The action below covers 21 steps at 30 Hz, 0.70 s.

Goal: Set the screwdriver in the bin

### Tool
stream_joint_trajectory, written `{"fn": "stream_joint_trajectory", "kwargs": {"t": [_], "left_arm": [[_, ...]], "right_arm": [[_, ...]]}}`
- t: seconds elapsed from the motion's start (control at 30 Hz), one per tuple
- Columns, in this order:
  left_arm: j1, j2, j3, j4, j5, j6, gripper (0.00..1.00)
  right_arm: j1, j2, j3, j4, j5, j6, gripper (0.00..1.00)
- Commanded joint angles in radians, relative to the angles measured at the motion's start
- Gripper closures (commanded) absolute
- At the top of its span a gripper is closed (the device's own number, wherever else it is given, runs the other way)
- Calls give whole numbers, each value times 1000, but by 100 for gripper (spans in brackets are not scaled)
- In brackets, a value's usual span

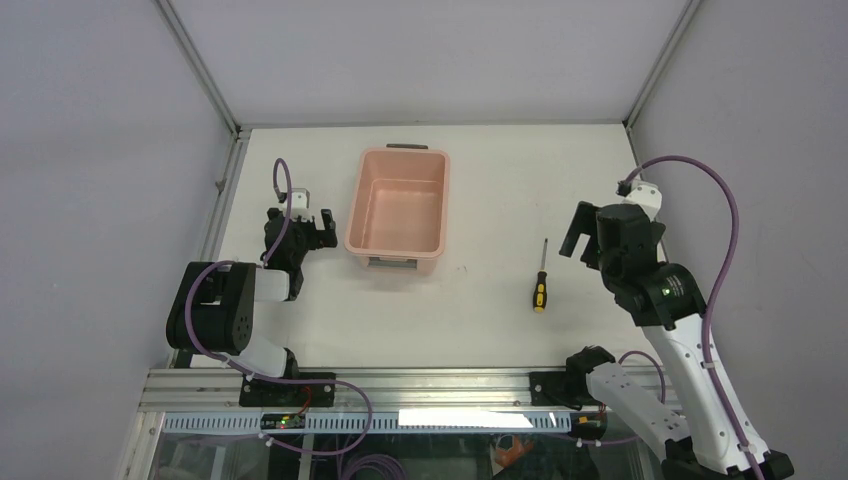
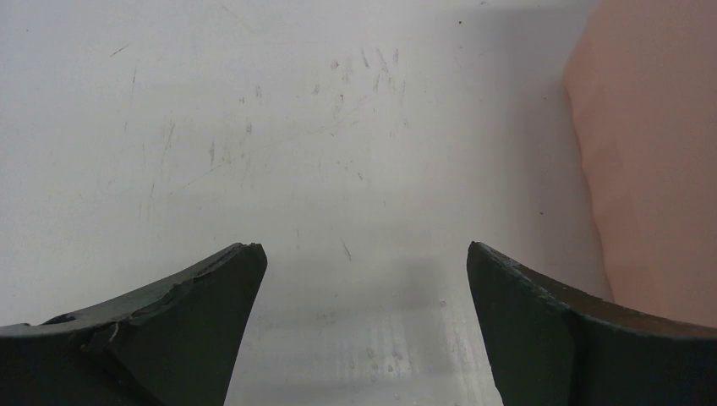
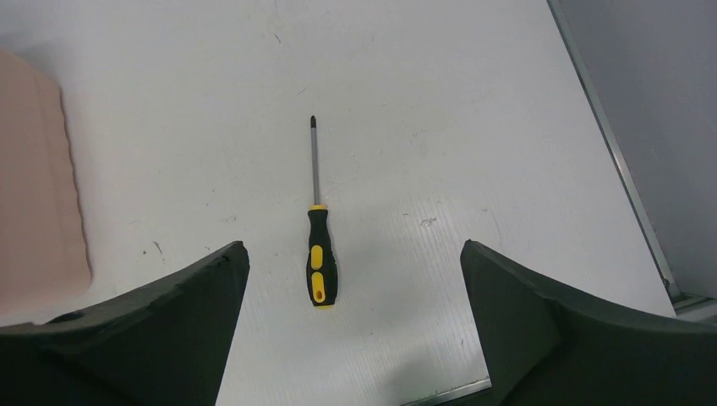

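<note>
You see the pink bin [image 1: 398, 210] at upper centre of the overhead view, only its bare floor showing inside; both wrist views cut it to a blurred edge. The left gripper [image 2: 364, 246] and right gripper [image 3: 353, 247] both gape. The screwdriver [image 1: 541, 278] lies flat right of centre, well apart from the bin.

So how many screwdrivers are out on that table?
1. The screwdriver lies flat on the table, to the right of the bin, with its handle toward the arms' bases. None shows inside the bin, though the arms cover small patches of table.
</note>
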Motion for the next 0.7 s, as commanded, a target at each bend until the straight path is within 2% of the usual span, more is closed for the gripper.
{"fn": "stream_joint_trajectory", "kwargs": {"t": [0.0, 0.27, 0.5, 0.67], "left_arm": [[-9, -27, 2, 27, 5, -16, 1], [-8, -27, 2, 27, 5, -16, 1], [-8, -27, 2, 27, 4, -16, 1], [-8, -28, 2, 27, 5, -16, 1]], "right_arm": [[3, 26, 50, 1, -12, 21, 1], [-1, 261, 82, 8, -110, 69, 1], [-76, 451, -106, 142, -269, 121, 1], [-97, 570, -182, 201, -309, 162, 5]]}}
